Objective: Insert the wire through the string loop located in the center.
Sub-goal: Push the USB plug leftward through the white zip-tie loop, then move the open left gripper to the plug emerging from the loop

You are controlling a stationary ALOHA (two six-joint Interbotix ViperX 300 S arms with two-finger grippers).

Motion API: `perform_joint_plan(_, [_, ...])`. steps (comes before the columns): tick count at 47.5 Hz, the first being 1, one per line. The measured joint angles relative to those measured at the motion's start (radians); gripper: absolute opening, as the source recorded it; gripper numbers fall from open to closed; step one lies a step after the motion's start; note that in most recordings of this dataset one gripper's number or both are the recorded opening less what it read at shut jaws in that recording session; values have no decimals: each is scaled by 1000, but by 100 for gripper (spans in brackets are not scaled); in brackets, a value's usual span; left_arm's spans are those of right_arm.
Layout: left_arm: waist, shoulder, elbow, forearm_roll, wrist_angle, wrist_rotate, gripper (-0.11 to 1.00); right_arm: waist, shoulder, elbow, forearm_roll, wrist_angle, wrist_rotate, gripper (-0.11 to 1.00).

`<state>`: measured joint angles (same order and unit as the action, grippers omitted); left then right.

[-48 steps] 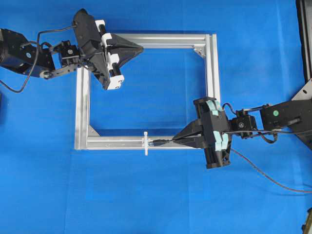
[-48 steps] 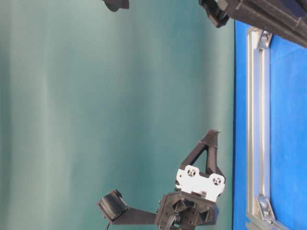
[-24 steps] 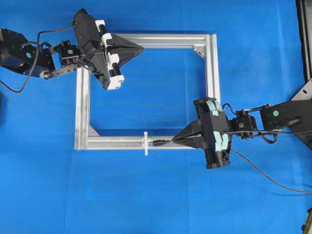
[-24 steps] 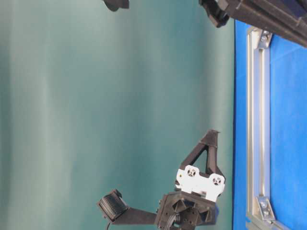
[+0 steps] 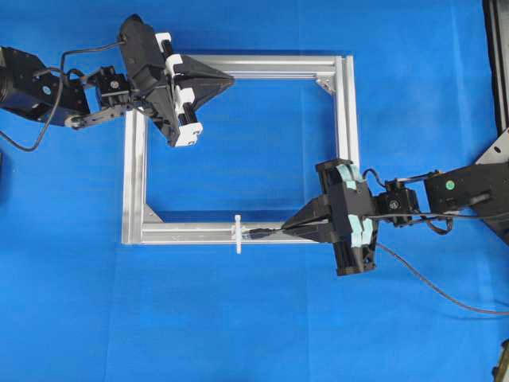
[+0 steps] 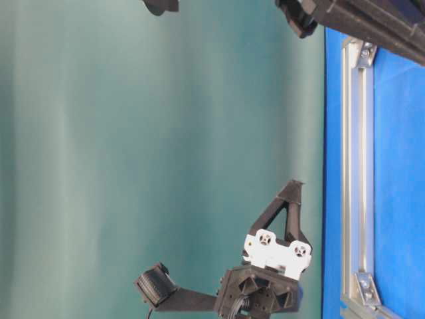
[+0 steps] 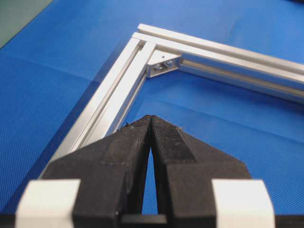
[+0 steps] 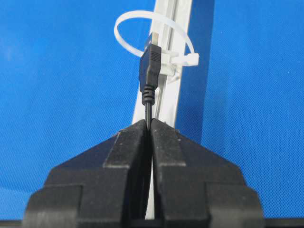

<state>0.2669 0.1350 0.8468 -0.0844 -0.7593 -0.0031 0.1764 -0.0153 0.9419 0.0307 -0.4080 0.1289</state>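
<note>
My right gripper (image 5: 284, 231) (image 8: 150, 122) is shut on the wire (image 8: 148, 110), just behind its dark plug (image 8: 150, 61). The plug tip (image 5: 258, 234) points left along the near bar of the aluminium frame (image 5: 183, 232). It sits just short of the white string loop (image 5: 238, 232) (image 8: 133, 21), which stands up from that bar. The rest of the wire (image 5: 429, 286) trails off to the right over the cloth. My left gripper (image 5: 231, 79) (image 7: 150, 118) is shut and empty, hovering over the frame's far-left corner.
The square aluminium frame (image 7: 118, 95) lies flat on blue cloth (image 5: 254, 318). The table-level view shows the frame's edge (image 6: 355, 166) and the left arm's gripper (image 6: 292, 189) against a teal backdrop. A dark fixture (image 5: 497, 64) stands at the right edge.
</note>
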Motion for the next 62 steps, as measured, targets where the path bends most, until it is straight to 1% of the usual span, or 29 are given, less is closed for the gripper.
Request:
perform_joint_plan(19, [0, 0, 0, 0, 0, 0, 0, 2, 0, -2, 0, 0, 0, -3])
perform_joint_plan(23, [0, 0, -2, 0, 0, 0, 0, 0, 11, -14, 0, 0, 0, -3])
perform_joint_plan(33, [0, 0, -2, 0, 2, 0, 0, 2, 71, -69, -2, 0, 0, -3])
perform_joint_plan(48, [0, 0, -2, 0, 2, 0, 0, 2, 170, -195, 0, 0, 0, -3])
perform_joint_plan(56, [-2, 0, 0, 2, 2, 0, 0, 2, 196, -229, 0, 0, 0, -3])
perform_joint_plan(62, [0, 0, 0, 0, 0, 0, 0, 2, 196, -230, 0, 0, 0, -3])
